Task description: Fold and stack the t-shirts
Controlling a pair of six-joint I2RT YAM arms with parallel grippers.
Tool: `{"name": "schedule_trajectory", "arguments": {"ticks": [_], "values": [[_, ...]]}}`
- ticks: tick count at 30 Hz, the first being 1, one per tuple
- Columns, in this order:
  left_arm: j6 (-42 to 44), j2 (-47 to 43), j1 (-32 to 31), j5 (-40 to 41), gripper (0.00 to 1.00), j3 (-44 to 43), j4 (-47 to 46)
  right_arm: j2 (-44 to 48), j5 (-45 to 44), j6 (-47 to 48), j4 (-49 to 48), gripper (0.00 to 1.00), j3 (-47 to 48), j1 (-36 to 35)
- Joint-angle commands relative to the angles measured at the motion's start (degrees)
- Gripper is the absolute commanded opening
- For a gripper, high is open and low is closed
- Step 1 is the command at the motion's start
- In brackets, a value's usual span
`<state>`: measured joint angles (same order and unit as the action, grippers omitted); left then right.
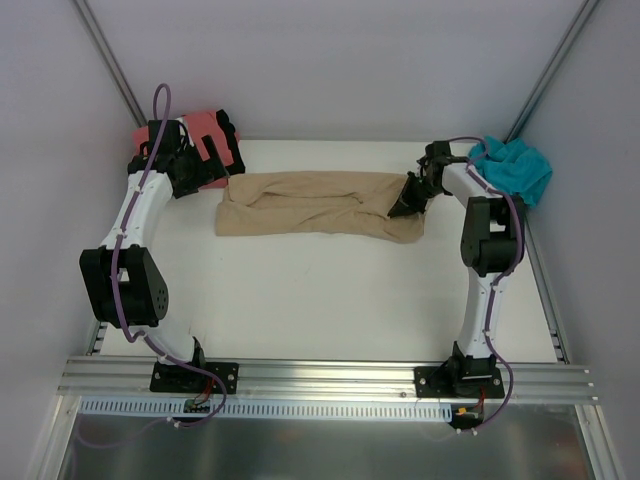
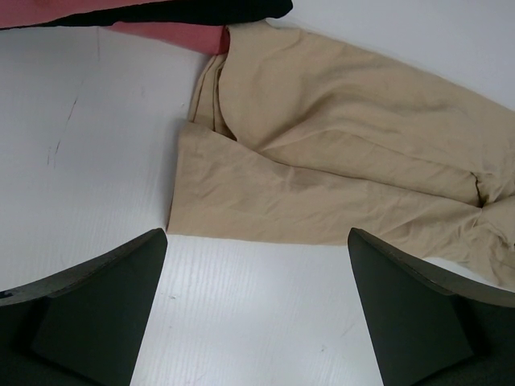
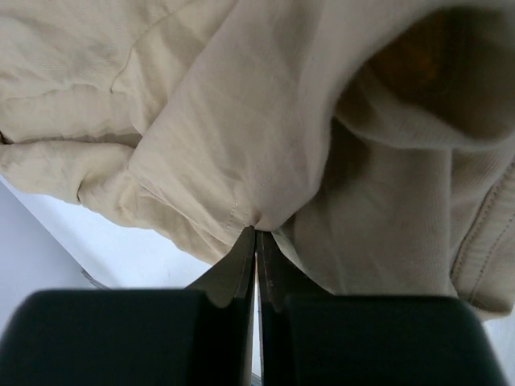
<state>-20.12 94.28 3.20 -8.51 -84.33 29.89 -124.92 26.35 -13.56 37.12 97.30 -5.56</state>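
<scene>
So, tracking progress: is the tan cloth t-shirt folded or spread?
Partly folded: the tan t-shirt lies as a long, layered strip.

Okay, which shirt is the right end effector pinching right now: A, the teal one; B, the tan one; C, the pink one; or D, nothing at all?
B: the right end effector is shut on a fold of the tan shirt, while the teal shirt sits apart in the far right corner.

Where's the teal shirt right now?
In the top view, the teal shirt lies bunched at the table's far right corner, beside the right arm.
</scene>
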Motion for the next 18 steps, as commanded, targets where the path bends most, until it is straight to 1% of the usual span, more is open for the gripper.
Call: {"name": "schedule_trajectory", "arguments": {"ticks": [1, 5, 12, 16, 18], "values": [[0.96, -0.50, 0.14, -0.01, 0.99, -1.71, 0.17, 0.21, 0.46, -0.85, -0.12, 0.00, 2.81, -0.06], [0.96, -0.06, 0.05, -0.01, 0.99, -1.89, 0.17, 0.21, 0.37, -1.12, 0.23, 0.00, 4.91, -0.06], [0.70, 0.64, 0.05, -0.28, 0.99, -2.15, -0.01, -0.32, 0.63, -2.78, 1.81, 0.00, 12.03, 0.29], [0.52, 0.91, 0.05, -0.71, 0.99, -2.32, 0.08, -2.69, 0.81, -4.01, 2.78, 0.00, 18.70, 0.73], [0.43, 0.73, 0.05, -0.98, 0.99, -2.06, 0.08, -4.71, 1.07, -4.80, 2.87, 0.00, 20.47, 0.99]]}}
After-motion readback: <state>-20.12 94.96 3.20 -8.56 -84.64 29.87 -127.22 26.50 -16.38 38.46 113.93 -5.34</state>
